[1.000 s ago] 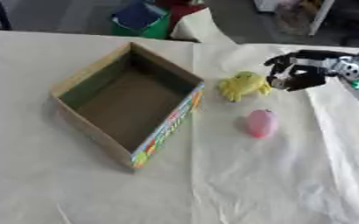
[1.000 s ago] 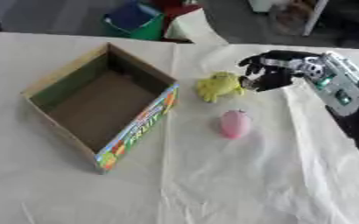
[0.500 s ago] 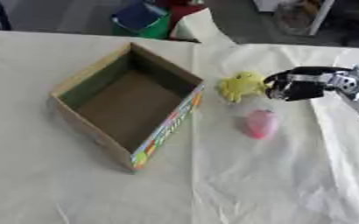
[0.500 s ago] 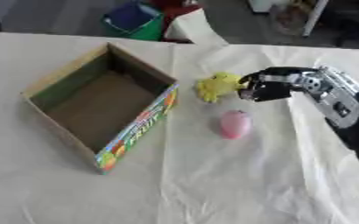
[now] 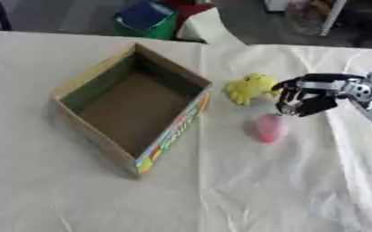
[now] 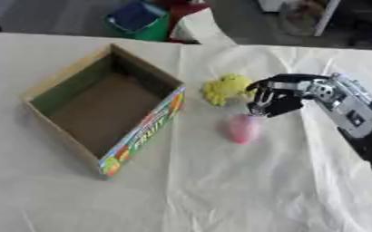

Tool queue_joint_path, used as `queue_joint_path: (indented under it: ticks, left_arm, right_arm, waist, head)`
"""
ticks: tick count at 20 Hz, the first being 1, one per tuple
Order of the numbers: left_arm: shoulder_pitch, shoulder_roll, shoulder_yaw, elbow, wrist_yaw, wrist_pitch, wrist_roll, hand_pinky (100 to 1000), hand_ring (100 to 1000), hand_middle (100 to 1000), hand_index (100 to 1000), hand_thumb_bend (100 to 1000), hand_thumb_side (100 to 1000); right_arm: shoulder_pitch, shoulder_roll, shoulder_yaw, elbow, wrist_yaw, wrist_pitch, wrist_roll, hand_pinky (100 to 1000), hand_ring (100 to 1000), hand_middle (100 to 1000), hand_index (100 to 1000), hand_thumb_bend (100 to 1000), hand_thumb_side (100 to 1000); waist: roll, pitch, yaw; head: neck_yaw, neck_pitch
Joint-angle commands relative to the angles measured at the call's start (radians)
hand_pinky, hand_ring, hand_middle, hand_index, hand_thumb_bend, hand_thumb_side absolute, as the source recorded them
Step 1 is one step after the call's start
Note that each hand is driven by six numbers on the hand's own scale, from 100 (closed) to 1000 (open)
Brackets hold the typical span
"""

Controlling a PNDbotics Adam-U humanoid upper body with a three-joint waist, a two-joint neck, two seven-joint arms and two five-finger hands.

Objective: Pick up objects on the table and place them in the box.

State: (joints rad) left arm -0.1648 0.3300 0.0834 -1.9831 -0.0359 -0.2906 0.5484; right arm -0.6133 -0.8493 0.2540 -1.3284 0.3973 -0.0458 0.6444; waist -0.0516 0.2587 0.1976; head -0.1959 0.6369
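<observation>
Pink toy (image 6: 244, 128) lay under the right hand (image 6: 273, 97), fingers curled, pinching nothing; it should drop straight down and enclose it.

This looks like a lab or workroom set up for trials. The desk (image 5: 78, 195) is draped in a creased pale sheet (image 6: 245, 190), and beyond its far edge lie bare grey floor (image 5: 70, 16), a green and blue bin (image 5: 147, 19) and white frame legs (image 6: 325, 18).
</observation>
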Motion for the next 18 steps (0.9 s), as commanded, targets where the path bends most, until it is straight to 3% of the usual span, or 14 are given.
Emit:
queue_joint_path:
  ticks: [1,4,7,11,18]
  left_arm:
    - [-0.010,0.010,0.004,-0.017,-0.001,0.004,0.000,523,642,617,753,100,953]
    - [-0.009,0.010,0.005,-0.017,-0.001,0.004,0.000,523,642,617,753,100,951]
    - [-0.010,0.010,0.005,-0.017,-0.001,0.004,-0.001,523,642,617,752,100,952]
    - [-0.010,0.010,0.006,-0.017,-0.001,0.004,-0.001,523,641,617,751,100,951]
    - [-0.010,0.009,0.006,-0.017,-0.001,0.005,-0.002,524,641,617,751,100,951]
  right_arm:
    - [-0.003,-0.031,-0.025,-0.042,-0.038,0.004,-0.005,815,816,746,1000,100,293]
    - [0.010,-0.034,-0.035,-0.062,-0.060,0.019,-0.010,819,814,742,1000,100,290]
    - [0.024,-0.038,-0.041,-0.083,-0.077,0.027,-0.009,819,812,741,1000,100,360]
    - [0.045,-0.044,-0.046,-0.098,-0.083,0.038,-0.004,819,816,746,1000,100,600]
    - [0.060,-0.047,-0.052,-0.101,-0.093,0.047,-0.001,821,816,742,1000,100,677]
  waist:
    - [0.002,-0.015,-0.001]
    - [0.001,-0.015,-0.002]
    - [0.000,-0.014,-0.002]
    - [-0.001,-0.014,-0.002]
    - [0.000,-0.014,0.000]
  head:
    - [0.002,-0.014]
    - [0.003,-0.015]
    - [0.006,-0.018]
    - [0.007,-0.019]
    - [0.009,-0.018]
